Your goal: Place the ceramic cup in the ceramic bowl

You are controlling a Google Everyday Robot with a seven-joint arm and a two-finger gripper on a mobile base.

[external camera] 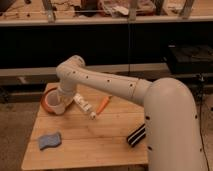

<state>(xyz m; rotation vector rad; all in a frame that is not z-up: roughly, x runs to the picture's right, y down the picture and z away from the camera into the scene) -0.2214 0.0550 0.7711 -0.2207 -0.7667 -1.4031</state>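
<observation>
Jaws: hanging at the ceramic cup, shut, grip on it not discernible | cup sitting over the ceramic bowl, bench far-left corner | risk: cup catching the rim and tipping the bowl; wrist nudging the adjacent bottle.

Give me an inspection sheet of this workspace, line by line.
Surface: light wooden slatted table.
Job's things: small white ceramic cup at the shallow orange ceramic bowl, far left of the table; cannot tell if it sits inside.
Clutter: slim white bottle, thin orange stick, blue sponge, black striped block.
Grippers: gripper directly over the cup.
Cables: nothing seen.
Surroundings: dark shelving behind.
</observation>
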